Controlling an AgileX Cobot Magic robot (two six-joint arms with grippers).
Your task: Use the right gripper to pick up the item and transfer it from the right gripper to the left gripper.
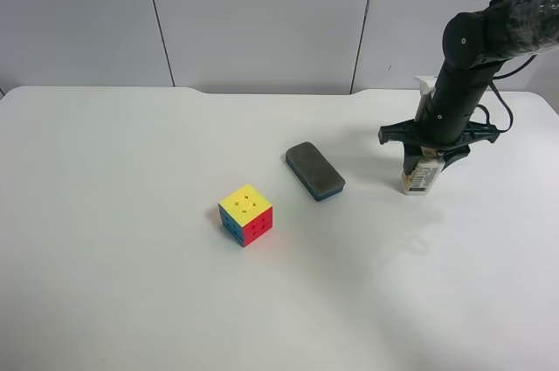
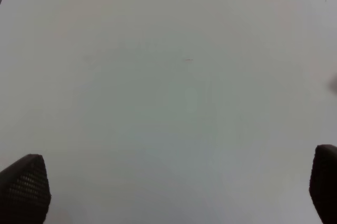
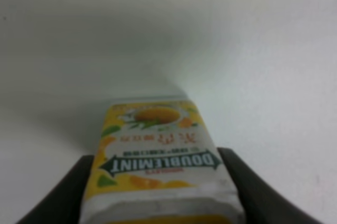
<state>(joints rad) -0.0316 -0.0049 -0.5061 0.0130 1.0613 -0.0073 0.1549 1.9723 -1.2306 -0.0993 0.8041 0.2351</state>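
Note:
The item (image 1: 422, 177) is a small white carton with orange fruit print, standing on the white table (image 1: 131, 301) at the exterior high view's right. The right gripper (image 1: 425, 161), a black claw on a glossy black arm, comes down over it. In the right wrist view the carton (image 3: 160, 155) fills the space between the two black fingers (image 3: 63, 192), which press against its sides. The left gripper (image 2: 179, 187) is open and empty over bare table, with its fingertips (image 2: 23, 184) at the edges of the left wrist view. It is out of the exterior high view.
A dark grey eraser block (image 1: 314, 170) lies left of the carton. A multicoloured puzzle cube (image 1: 245, 214) sits further left and nearer the front. A grey panelled wall stands behind the table.

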